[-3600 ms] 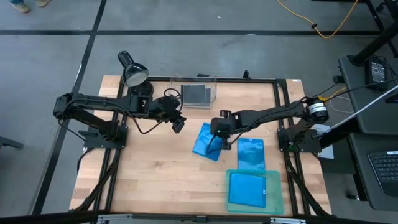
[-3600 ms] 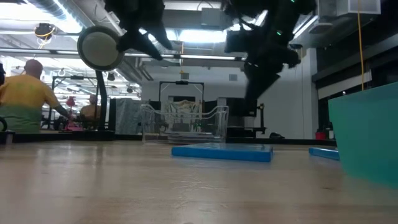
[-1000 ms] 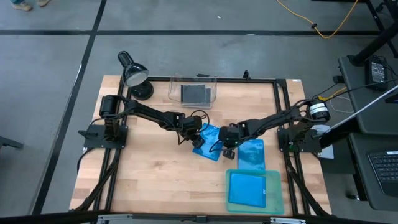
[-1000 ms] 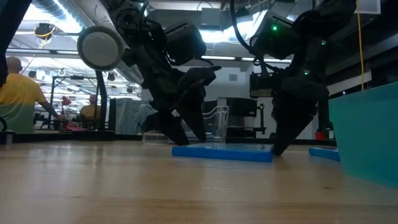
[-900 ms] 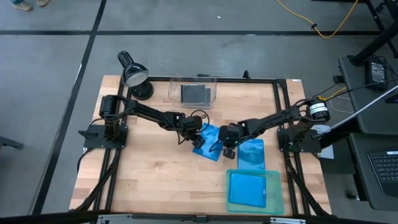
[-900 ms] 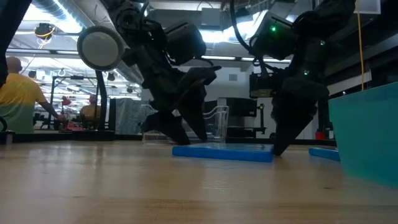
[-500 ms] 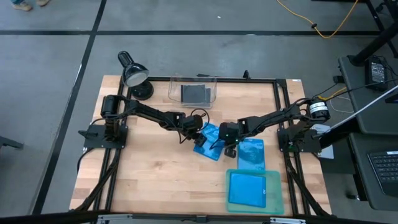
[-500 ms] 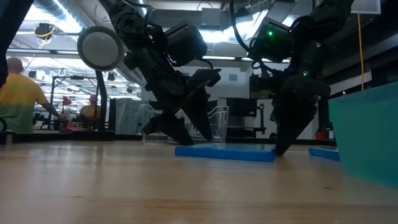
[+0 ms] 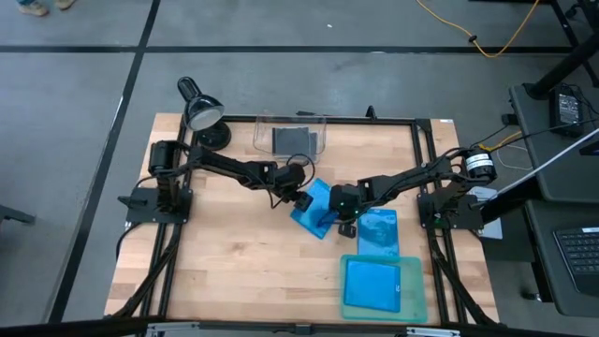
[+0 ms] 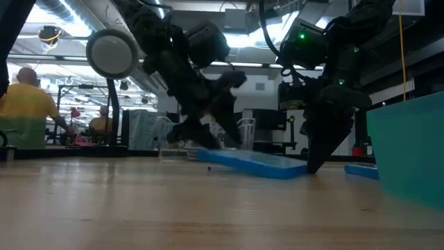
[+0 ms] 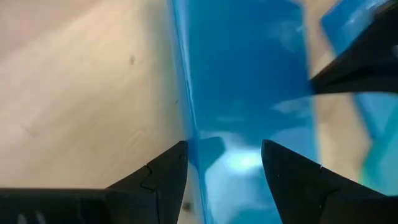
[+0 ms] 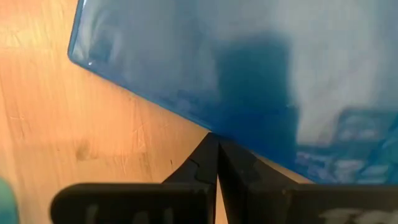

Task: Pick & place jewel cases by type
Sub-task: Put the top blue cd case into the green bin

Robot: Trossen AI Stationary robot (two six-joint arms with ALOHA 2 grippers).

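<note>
A translucent blue jewel case (image 9: pixel 318 206) lies mid-table between my two grippers. In the low view it is tilted (image 10: pixel 257 162): its left end is up and its right end is on the wood. My left gripper (image 9: pixel 301 199) stands open at the raised end. My right gripper (image 9: pixel 343 217) is shut at the low end. A second blue case (image 9: pixel 377 232) lies flat to the right. A third (image 9: pixel 372 284) rests in the teal tray (image 9: pixel 416 290). Dark square cases (image 9: pixel 295 140) sit in the clear bin (image 9: pixel 262 140). My left gripper straddles the case's raised end, slanting down from the table's left. One fingertip (image 11: pixel 177 155) is at the case's long edge (image 11: pixel 189 134) and the other (image 11: pixel 280 162) is over its face. Whether a finger is under the edge, I cannot tell. That end is clear of the table. My right gripper sets its shut fingertips (image 12: pixel 215 142) against the case's low edge (image 12: pixel 211 127), pointing steeply down from the table's right. That edge stays on the wood (image 10: pixel 305 170).
A desk lamp (image 9: pixel 199 109) stands at the far left corner, and its head shows large in the low view (image 10: pixel 111 52). The tray's teal wall (image 10: pixel 409 146) rises at the near right. People work in the room behind the table. Bare wood lies at the near left.
The blue case's left end has come up off the table, so the case now slopes down to its right end. That end has stayed on the wood against my right gripper. My left gripper has come down to the raised end.
</note>
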